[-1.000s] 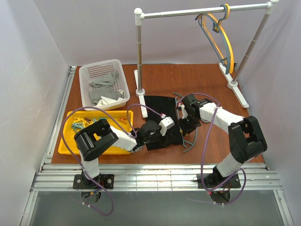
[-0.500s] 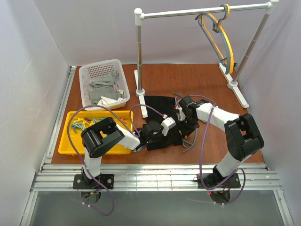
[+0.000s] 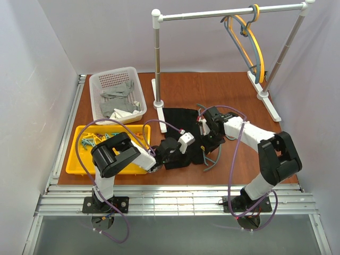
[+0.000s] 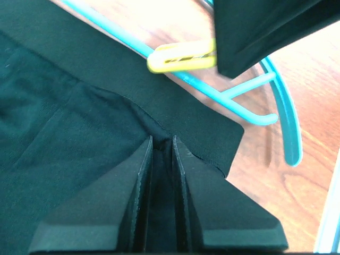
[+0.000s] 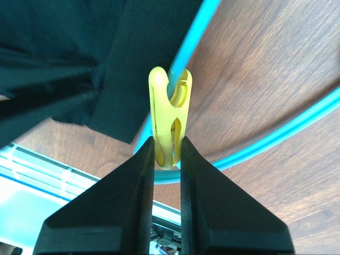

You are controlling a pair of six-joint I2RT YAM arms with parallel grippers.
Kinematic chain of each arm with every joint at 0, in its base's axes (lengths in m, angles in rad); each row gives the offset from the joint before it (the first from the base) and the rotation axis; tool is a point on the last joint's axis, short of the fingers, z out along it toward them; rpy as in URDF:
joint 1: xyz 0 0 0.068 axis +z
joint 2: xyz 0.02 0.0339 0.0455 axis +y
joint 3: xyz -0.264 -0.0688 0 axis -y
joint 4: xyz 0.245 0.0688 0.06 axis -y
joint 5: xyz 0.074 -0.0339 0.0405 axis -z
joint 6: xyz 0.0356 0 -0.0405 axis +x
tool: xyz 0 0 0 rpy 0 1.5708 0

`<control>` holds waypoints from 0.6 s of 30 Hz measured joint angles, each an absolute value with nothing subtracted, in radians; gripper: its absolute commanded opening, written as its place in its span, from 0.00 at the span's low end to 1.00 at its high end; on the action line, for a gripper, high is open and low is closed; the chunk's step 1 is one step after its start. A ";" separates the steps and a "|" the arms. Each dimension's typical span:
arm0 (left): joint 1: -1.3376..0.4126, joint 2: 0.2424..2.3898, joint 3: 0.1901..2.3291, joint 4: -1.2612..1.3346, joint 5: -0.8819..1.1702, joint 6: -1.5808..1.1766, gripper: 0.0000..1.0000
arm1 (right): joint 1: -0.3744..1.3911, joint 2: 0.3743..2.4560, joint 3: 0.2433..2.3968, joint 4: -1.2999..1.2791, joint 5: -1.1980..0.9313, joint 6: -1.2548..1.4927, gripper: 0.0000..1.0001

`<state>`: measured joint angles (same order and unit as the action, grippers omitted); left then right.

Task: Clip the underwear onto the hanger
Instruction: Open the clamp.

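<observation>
The black underwear lies flat on the table, also seen in the left wrist view. The teal hanger lies along its right edge, its thin bar running beside the waistband. My left gripper is shut on a fold of the underwear near the waistband corner. My right gripper is shut on the tail of a yellow clip, with the fingertips on both sides of it. The clip's mouth sits around the hanger bar beside the underwear's edge.
A white basket of grey cloths stands at the back left. In front of it is a yellow tray with several clips. A rack at the back carries a yellow and a grey-blue hanger. The table's front edge is close.
My left gripper has closed onto the underwear fabric. The right gripper with the yellow clip has shifted slightly towards the underwear's edge.
</observation>
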<state>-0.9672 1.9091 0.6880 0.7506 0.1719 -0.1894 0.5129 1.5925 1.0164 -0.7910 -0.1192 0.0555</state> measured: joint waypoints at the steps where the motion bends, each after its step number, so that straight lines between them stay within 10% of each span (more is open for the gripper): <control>1: -0.963 1.906 0.678 0.762 0.171 -0.189 0.13 | 0.513 1.585 1.016 -0.791 -0.120 0.053 0.01; 18: -0.935 1.875 0.601 0.831 0.163 -0.188 0.13 | 0.513 1.535 0.992 -0.786 -0.141 0.045 0.01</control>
<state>-0.9352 1.8748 0.6014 0.8310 0.1635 -0.1883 0.5129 1.5352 0.9924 -0.7864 -0.1410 0.0452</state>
